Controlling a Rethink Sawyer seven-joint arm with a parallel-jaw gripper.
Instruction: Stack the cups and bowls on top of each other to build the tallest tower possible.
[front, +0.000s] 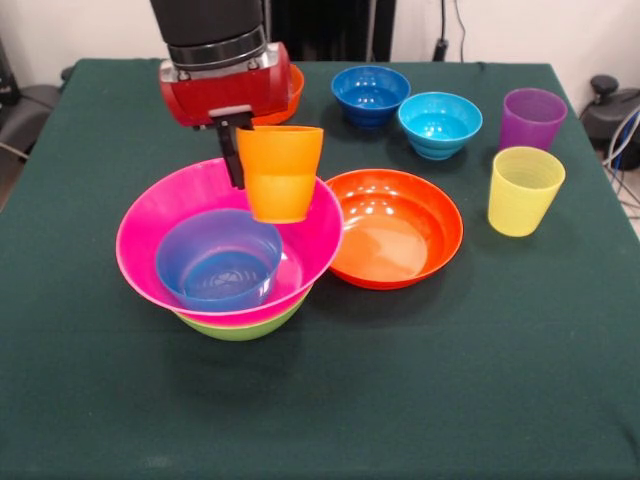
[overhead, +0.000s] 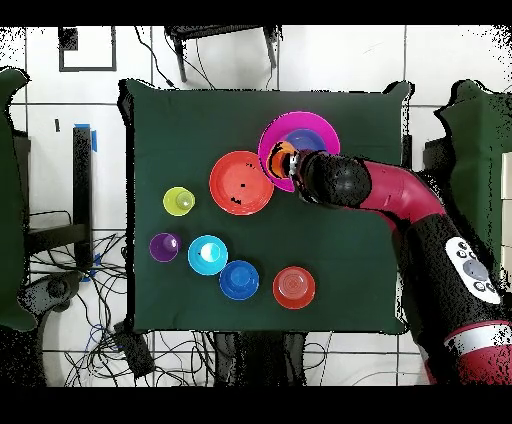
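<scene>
My gripper (front: 241, 168) is shut on the rim of the orange cup (front: 280, 172) and holds it upright in the air. The cup hangs over the far right part of the big pink bowl (front: 160, 215). The pink bowl sits nested in the lime green bowl (front: 240, 325), and a small blue bowl (front: 218, 262) lies inside it; together they form the tower. One black finger (front: 233, 150) shows outside the cup wall. In the overhead view the arm covers part of the pink bowl (overhead: 300, 128), and the cup (overhead: 284, 158) shows at the arm's tip.
A shallow orange bowl (front: 395, 228) lies right beside the tower. Farther back stand a dark blue bowl (front: 370, 93), a cyan bowl (front: 439, 123), a purple cup (front: 531, 118) and a yellow cup (front: 525, 190). A small orange bowl (front: 292, 95) sits behind the gripper.
</scene>
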